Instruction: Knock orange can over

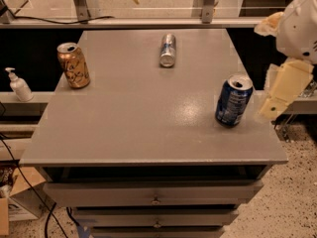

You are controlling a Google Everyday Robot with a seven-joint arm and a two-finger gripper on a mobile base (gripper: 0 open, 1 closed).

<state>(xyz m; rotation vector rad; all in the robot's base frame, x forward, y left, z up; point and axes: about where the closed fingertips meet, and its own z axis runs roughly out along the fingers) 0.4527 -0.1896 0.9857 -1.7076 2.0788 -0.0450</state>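
Orange can [73, 66] upright far left; pincer [277, 95] far right.

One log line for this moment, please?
orange can: upright, far left | gripper: right of table, beside blue can | contact: none
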